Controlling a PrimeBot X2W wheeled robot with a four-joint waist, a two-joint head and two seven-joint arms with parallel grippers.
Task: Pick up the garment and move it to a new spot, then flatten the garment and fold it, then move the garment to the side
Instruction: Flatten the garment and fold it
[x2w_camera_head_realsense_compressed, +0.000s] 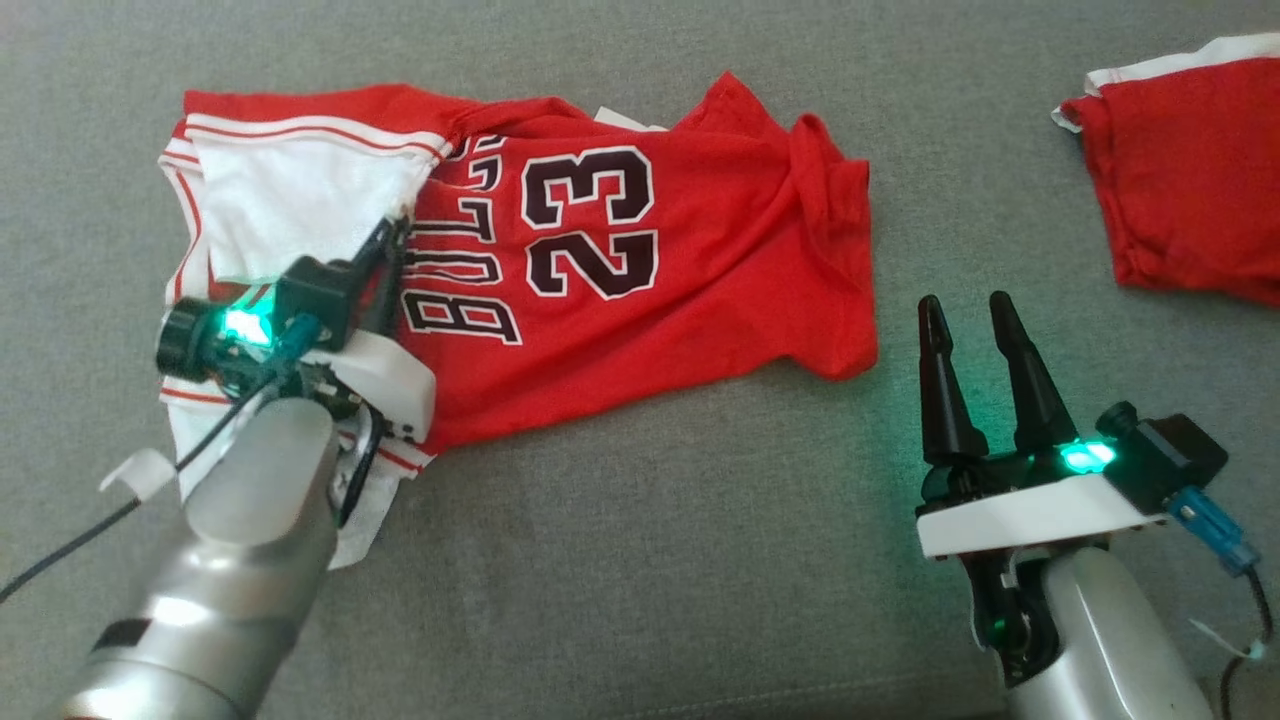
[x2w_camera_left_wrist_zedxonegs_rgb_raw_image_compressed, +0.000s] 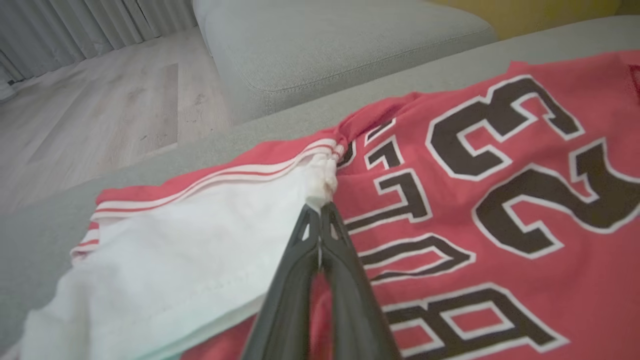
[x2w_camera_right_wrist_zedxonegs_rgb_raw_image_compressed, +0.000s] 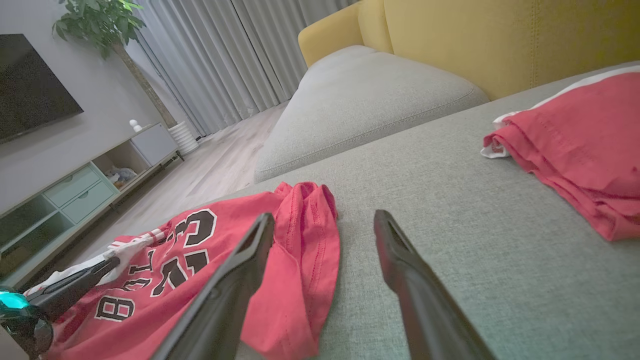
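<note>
Left pincer (x2w_camera_left_wrist_zedxonegs_rgb_raw_image_compressed: 320, 212): we see it clenched on the white lining edge of the jersey (x2w_camera_left_wrist_zedxonegs_rgb_raw_image_compressed: 600, 280), at the seam beside the lettering.
Right pincer (x2w_camera_head_realsense_compressed: 968, 310): released, holding nothing, just off the hem.
Where it lies: rumpled on the grey sofa seat (x2w_camera_head_realsense_compressed: 640, 560), well apart from a second red garment (x2w_camera_head_realsense_compressed: 1190, 170).
Handling: we judge it light, limp and prone to bunching; hems or shoulders suit best.
Texture: thin red cloth, black numerals outlined white, coarse woven seat.

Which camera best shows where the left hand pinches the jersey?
Left wrist view: the left hand pinches the jersey at its white edge, close up. Head view shows it from behind; right wrist view, small, in a corner.
</note>
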